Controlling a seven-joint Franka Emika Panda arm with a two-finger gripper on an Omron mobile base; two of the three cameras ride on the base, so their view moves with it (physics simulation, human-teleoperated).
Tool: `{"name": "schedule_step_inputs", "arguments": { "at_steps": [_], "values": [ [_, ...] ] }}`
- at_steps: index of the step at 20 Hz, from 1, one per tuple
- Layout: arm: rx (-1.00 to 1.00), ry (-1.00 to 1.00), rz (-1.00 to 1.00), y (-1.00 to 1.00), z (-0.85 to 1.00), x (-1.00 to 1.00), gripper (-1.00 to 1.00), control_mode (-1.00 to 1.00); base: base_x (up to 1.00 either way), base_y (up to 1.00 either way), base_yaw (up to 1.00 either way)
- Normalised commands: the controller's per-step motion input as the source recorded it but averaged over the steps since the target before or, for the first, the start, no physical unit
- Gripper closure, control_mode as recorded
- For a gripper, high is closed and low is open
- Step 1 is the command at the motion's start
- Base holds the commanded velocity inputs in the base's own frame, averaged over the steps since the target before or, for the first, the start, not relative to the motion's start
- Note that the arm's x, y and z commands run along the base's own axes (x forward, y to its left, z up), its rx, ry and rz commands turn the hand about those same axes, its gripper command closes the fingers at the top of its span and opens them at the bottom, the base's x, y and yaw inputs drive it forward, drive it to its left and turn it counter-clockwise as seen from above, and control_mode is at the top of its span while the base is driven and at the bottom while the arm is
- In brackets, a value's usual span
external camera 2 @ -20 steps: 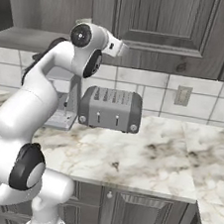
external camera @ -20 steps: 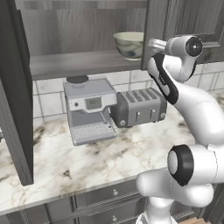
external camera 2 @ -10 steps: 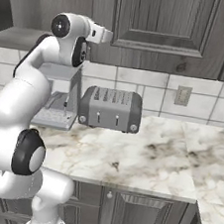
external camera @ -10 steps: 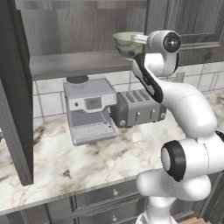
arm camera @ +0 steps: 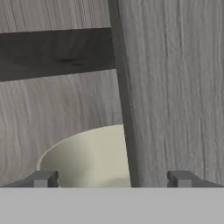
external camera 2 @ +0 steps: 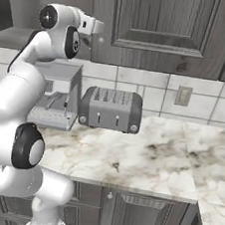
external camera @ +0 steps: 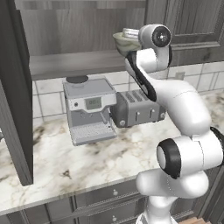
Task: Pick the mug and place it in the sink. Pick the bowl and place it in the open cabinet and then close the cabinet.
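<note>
The cream bowl (external camera: 124,43) stands on the shelf of the open cabinet (external camera: 74,63), at its right end next to the frame. My gripper (external camera: 130,34) is in front of the cabinet, short of the bowl, and it is open. In the hand view the bowl's pale inside (arm camera: 89,157) lies between and beyond my widely spread fingertips (arm camera: 43,178), with nothing pinched; my gripper (arm camera: 111,179) looks along the cabinet's upright frame (arm camera: 124,96). The cabinet's door (external camera: 16,96) is swung out at the left. The mug and the sink are out of view.
A grey coffee machine (external camera: 87,111) and a dark toaster (external camera: 133,109) stand on the marble counter (external camera: 65,157) below the cabinet. A shut cabinet door (external camera 2: 161,25) hangs to the right of the open one. Drawer fronts (external camera: 100,197) run under the counter.
My arm's upper part swung left toward the open cabinet and my hand moved left in front of the cabinet. The bowl stayed where it was on the shelf.
</note>
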Motion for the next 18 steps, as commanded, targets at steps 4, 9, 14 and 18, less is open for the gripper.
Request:
{"name": "schedule_step_inputs", "arguments": {
  "at_steps": [4, 9, 14, 18],
  "values": [
    [0.0, 0.0, 0.04, 0.81, 0.33, -0.79, -1.0, -1.0, 0.0, 0.0, 0.0],
    [0.01, 0.0, 0.07, 0.4, 0.24, -1.0, -1.0, -1.0, 0.0, 0.0, 0.0],
    [0.04, 0.0, 0.08, -0.53, 0.04, -0.82, -1.0, -1.0, 0.0, 0.0, 0.0],
    [0.09, 0.0, 0.12, -0.92, 0.0, -0.68, -1.0, -1.0, 0.0, 0.0, 0.0]
  ]
}}
